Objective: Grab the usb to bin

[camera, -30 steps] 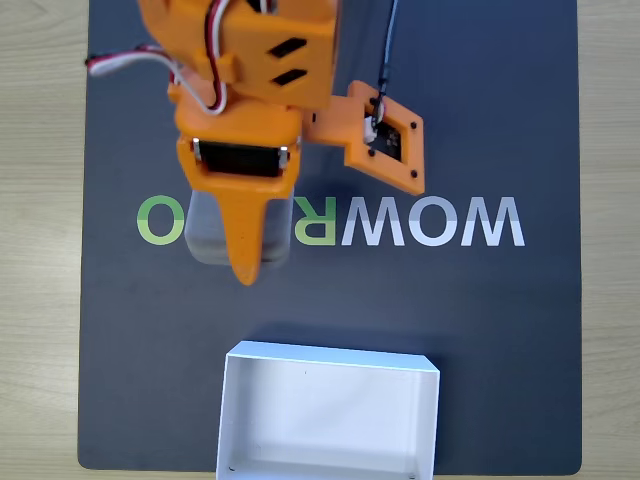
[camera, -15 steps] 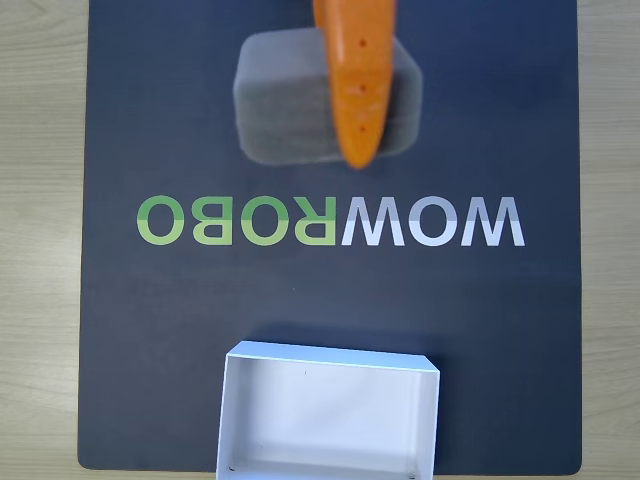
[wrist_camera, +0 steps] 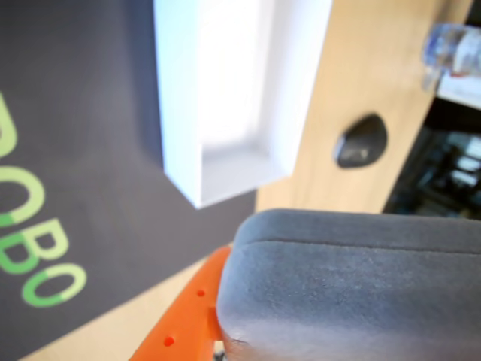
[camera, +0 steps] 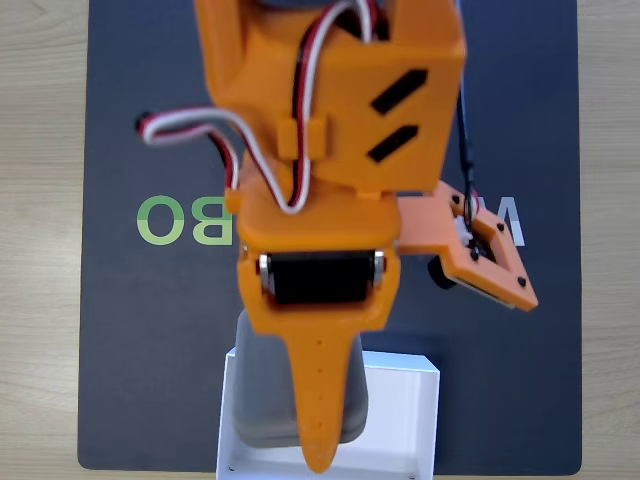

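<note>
In the fixed view my orange gripper [camera: 318, 440] hangs over the left part of the bin [camera: 405, 415], a shallow white box at the mat's lower edge. It is shut on the usb [camera: 262, 395], a grey rounded block that shows on both sides of the long orange finger [camera: 318, 400]. The block hovers above the bin's left wall and floor; whether it touches the floor I cannot tell. In the wrist view the usb [wrist_camera: 353, 293] is close up at the bottom, one orange finger [wrist_camera: 188, 312] lies against it, and the bin [wrist_camera: 180, 113] is beyond it.
A dark mat [camera: 130, 340] with green and white lettering [camera: 185, 220] covers the light wooden table [camera: 40, 250]. The orange camera bracket [camera: 485, 255] juts out to the right of the arm. In the wrist view a dark oval object [wrist_camera: 361, 141] lies on the wood.
The gripper has carried the grey block from the upper part of the mat down to above the white box. The box has stayed in place.
</note>
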`<move>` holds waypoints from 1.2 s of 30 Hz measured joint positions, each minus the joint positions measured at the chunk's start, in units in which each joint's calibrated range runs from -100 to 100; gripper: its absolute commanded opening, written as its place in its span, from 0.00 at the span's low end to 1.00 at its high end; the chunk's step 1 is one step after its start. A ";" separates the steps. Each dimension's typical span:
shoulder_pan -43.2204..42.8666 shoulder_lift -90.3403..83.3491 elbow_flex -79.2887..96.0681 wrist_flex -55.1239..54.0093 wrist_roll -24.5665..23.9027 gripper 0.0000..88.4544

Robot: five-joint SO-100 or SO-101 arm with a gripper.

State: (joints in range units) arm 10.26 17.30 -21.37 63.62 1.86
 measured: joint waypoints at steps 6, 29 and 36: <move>0.00 21.55 -21.42 -0.17 0.00 0.02; 0.18 42.28 -40.31 -0.17 0.21 0.02; -1.24 42.28 -36.15 -0.26 0.21 0.19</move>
State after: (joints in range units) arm 9.02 59.57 -57.52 63.36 2.07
